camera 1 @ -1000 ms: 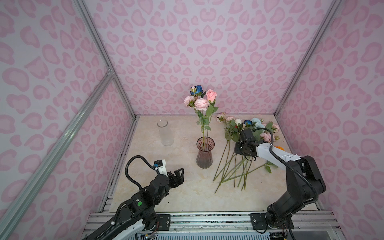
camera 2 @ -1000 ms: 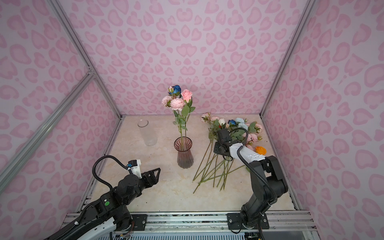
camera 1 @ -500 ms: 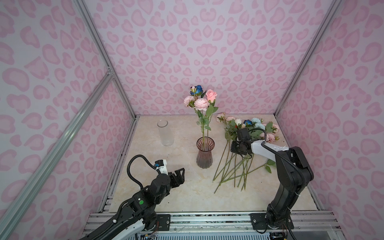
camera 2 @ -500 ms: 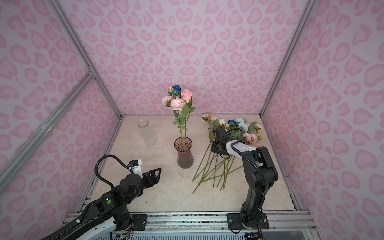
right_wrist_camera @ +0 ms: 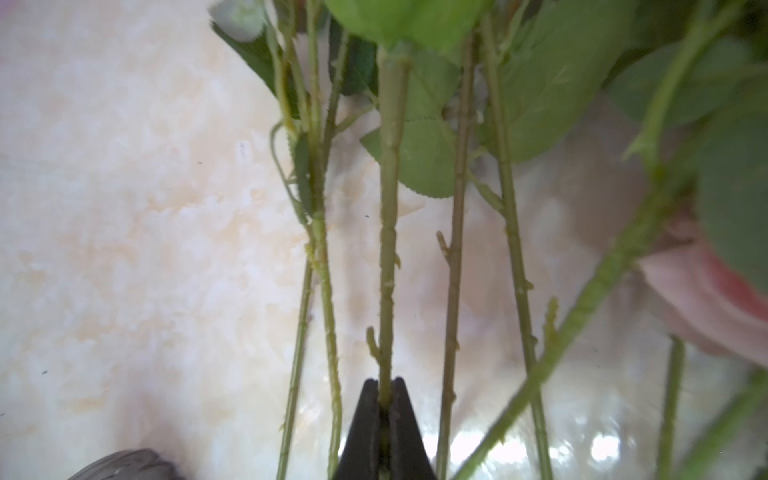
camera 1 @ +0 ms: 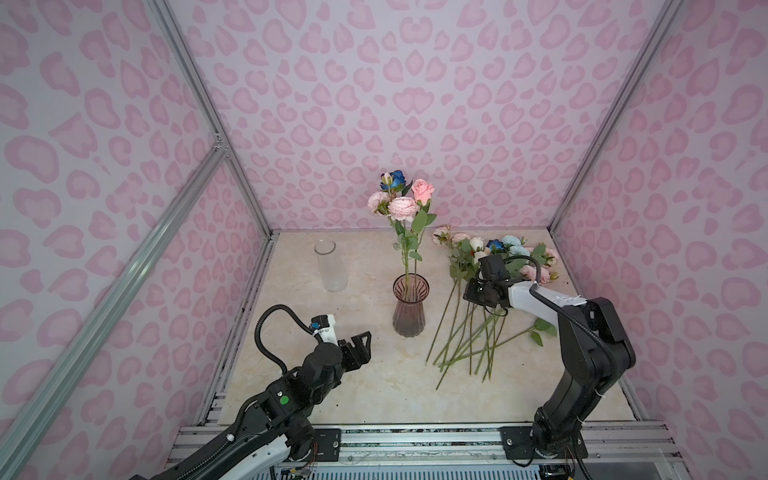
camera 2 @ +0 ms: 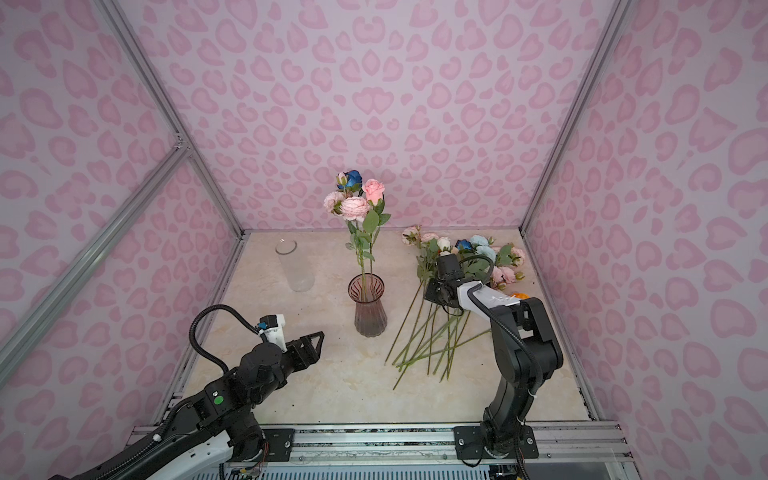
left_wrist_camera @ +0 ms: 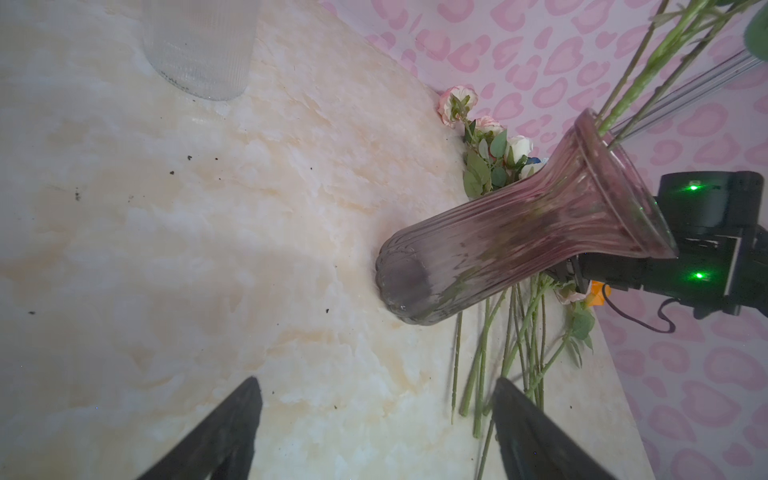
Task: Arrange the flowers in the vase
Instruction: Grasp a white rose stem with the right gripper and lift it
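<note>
Marbled bench (camera 1: 374,395), boxed in by pink-printed walls, is carrying everything, and we are placing it all against the smoky pink vase (camera 1: 409,307).

Nearest to us, left of the vase and well short of it, we are hanging our left pincer (left_wrist_camera: 376,386) with its jaws wide and nothing between them. Right of the vase the loose flowers (camera 1: 469,328) are lying in a fan, cut ends toward us and blooms away. Among them, just below the blooms, we are pinching one stem (right_wrist_camera: 388,249) with our right pincer (right_wrist_camera: 385,384), its tips closed tight on it. In the vase itself, several pink blooms and a blue one (camera 1: 401,201) are already standing upright. Beyond the vase to its left, a clear glass cylinder (camera 1: 330,266) is standing empty.

We are judging the lift to be the risky part. Other stems are lying close on both sides of the gripped one, and a thicker one is slanting across the pile, so leaves or thorns may catch and drag extra flowers up. Only the very tips are holding the thin stem, so it may swivel or slip. Swinging so long a stem across could also knock the vase or the blooms standing in it.
</note>
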Controlling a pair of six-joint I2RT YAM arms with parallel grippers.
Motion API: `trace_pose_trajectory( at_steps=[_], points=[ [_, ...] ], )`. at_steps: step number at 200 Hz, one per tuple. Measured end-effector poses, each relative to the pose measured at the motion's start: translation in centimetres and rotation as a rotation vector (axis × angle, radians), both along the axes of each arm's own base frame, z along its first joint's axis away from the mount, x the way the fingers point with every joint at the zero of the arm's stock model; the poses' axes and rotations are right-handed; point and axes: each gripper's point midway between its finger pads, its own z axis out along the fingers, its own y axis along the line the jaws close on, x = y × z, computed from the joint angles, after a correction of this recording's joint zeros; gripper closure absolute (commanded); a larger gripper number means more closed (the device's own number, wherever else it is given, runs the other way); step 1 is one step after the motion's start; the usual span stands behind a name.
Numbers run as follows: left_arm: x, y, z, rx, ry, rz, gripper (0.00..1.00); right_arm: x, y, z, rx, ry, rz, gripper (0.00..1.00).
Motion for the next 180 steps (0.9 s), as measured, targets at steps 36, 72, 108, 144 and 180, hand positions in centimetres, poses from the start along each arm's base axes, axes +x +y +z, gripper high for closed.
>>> trace_pose_trajectory(
  at_steps=[36,72,108,144,180],
  points=[
    [0.4,-0.6,0.5,0.013,0.005,-0.009,0.12,0.0,-0.3,6.8,0.040,-0.195,-0.010,0.99],
    [0.9,-1.5,1.7,0.031,-0.008,-0.037,0.16,-1.5,-1.0,12.4,0.063,-0.370,-0.016,0.99],
    [1.3,-3.3,4.2,0.043,-0.071,-0.130,0.19,-3.4,-1.2,19.6,0.063,-0.572,0.005,0.99],
    [1.8,-4.8,7.9,0.060,-0.189,-0.211,0.20,-6.6,-0.8,25.6,0.036,-0.757,0.046,0.99],
    [0.8,-7.9,12.7,0.046,-0.362,-0.392,0.22,-9.5,0.5,29.6,0.043,-0.894,0.109,0.98]
  ],
)
